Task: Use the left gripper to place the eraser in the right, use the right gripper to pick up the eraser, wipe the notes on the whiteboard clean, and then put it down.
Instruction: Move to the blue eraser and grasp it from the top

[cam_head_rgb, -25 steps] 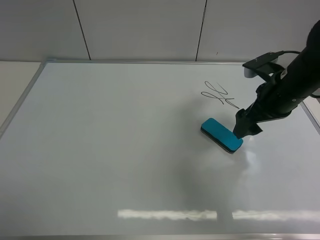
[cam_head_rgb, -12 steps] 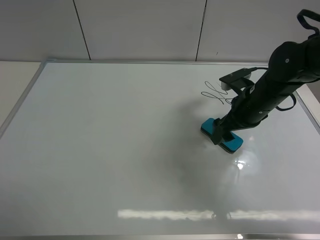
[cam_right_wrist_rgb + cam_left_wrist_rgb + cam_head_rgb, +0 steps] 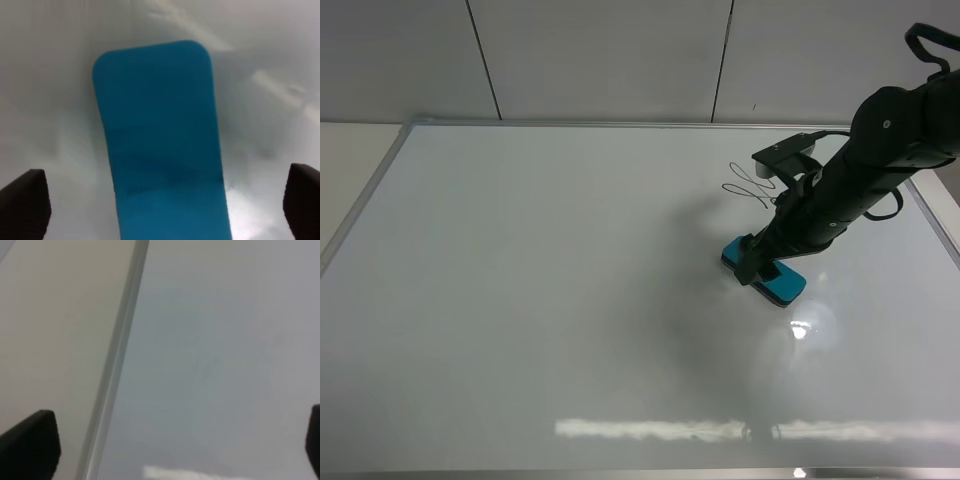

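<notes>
Whiteboard (image 3: 570, 300), glossy and silver-framed, is laid on beige counter (image 3: 345, 170); panelled grey wall (image 3: 600, 60) behind. Rounded teal eraser (image 3: 786, 286) is straddled by spread right pincer (image 3: 756, 268) just below the black scribble. Left pincer (image 3: 170, 442) is also seen spread.

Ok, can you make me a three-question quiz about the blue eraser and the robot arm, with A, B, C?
1. Where is the eraser? A. lying on the whiteboard near the notes. B. off the board. C. up in the air.
2. What colour is the eraser? A. red. B. yellow. C. teal-blue.
3. The right gripper has its jaws: A. shut tight. B. open, one each side of the eraser. C. out of sight.
Answers: 1 A, it lies flat on the white surface. 2 C, its top shows teal. 3 B, the wrist view shows a gap either side.
</notes>
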Controlling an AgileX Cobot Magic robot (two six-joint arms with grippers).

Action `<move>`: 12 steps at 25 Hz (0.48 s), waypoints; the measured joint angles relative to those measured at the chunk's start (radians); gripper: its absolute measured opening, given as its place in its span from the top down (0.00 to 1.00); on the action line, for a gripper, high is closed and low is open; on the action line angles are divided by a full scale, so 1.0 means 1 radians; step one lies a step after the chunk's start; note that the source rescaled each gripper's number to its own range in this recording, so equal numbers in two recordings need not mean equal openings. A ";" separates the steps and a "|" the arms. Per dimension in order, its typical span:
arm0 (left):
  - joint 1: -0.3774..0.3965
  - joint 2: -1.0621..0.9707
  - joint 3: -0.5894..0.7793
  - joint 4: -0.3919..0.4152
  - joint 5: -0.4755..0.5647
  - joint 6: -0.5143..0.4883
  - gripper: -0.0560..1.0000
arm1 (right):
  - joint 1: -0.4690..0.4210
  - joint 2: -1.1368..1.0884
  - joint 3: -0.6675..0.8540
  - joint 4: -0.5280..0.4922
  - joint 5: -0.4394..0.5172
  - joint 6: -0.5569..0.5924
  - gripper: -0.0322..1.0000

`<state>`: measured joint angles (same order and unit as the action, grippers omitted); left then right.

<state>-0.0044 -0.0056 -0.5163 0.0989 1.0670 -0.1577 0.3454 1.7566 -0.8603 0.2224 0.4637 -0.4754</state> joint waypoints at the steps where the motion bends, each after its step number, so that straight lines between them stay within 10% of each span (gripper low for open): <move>1: 0.000 0.000 0.000 0.000 0.000 0.000 0.00 | 0.001 0.008 0.000 0.000 0.000 -0.008 0.15; 12: 0.000 0.000 0.000 0.000 0.000 0.000 0.00 | 0.009 0.059 0.000 0.030 -0.038 -0.060 0.15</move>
<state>-0.0044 -0.0056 -0.5163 0.0989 1.0670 -0.1577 0.3548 1.8152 -0.8607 0.2529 0.4255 -0.5358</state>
